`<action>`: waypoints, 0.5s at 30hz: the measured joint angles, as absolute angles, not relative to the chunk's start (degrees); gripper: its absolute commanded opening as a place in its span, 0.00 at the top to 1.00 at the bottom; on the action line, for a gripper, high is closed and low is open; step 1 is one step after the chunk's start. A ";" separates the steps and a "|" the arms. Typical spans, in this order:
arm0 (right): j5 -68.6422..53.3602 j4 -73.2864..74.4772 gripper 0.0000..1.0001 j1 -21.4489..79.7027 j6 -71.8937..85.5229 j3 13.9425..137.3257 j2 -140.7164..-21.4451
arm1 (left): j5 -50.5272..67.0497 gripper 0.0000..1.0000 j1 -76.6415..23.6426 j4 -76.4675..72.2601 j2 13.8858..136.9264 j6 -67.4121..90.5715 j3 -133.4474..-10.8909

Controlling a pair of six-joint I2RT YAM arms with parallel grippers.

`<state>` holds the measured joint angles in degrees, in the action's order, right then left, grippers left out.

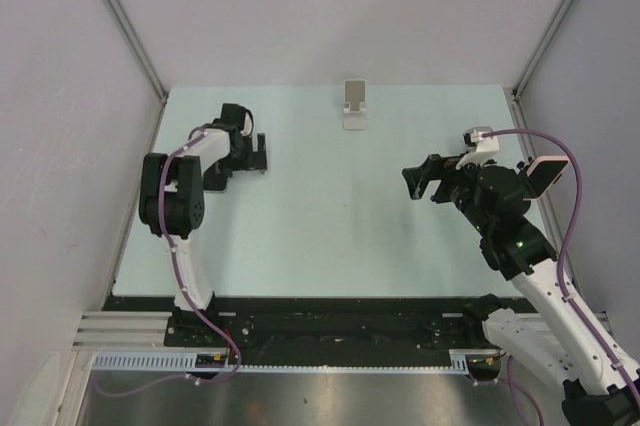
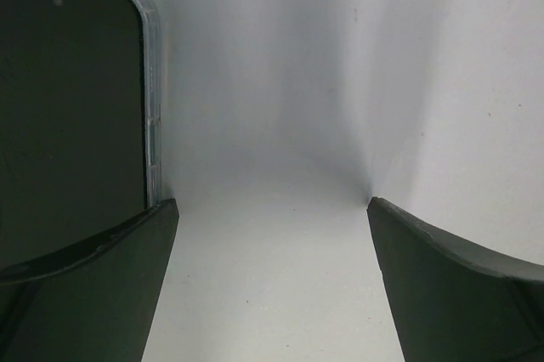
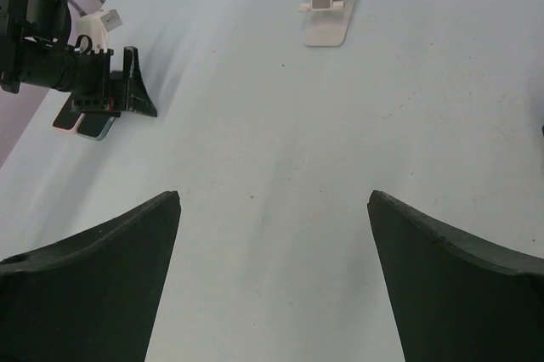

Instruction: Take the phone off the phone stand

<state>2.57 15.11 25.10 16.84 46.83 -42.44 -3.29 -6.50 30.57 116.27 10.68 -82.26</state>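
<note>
Dark left fingers [image 2: 93, 294] fill the bottom of the left wrist view. They stand apart with only bare surface [image 1: 330, 236] in the gap between them, so they clamp nothing. Just beyond the left-hand finger lies the phone [image 2: 72, 115], dark screen up in a clear case. It sits outside the gap, and whether it touches the finger I cannot tell. From above, that arm is low at the far left of the surface, well apart from the white phone stand [image 1: 354, 106], which stands empty at the far edge. The right fingers [image 3: 93, 285] are likewise spread and hold nothing, hanging over the right side and facing across the surface. As I judge it, the task's main work is done: the phone is off the stand and lying flat, with nothing gripping it. At most, the arms need to draw clear. No brand, label or writing can be read on the phone, the stand or the arms.
</note>
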 measured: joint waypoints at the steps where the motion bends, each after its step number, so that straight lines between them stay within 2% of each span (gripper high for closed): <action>1: 2.57 15.11 0.02 25.10 16.84 46.83 -42.44 | -3.33 0.00 -6.24 30.59 116.27 11.18 -82.26; 15: 2.68 14.46 0.01 24.99 15.16 46.83 -42.50 | -1.17 0.00 -4.95 31.14 112.60 14.59 -82.08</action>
<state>2.68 14.46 24.99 15.16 46.83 -42.50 -1.17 -4.95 31.14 112.60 14.59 -82.08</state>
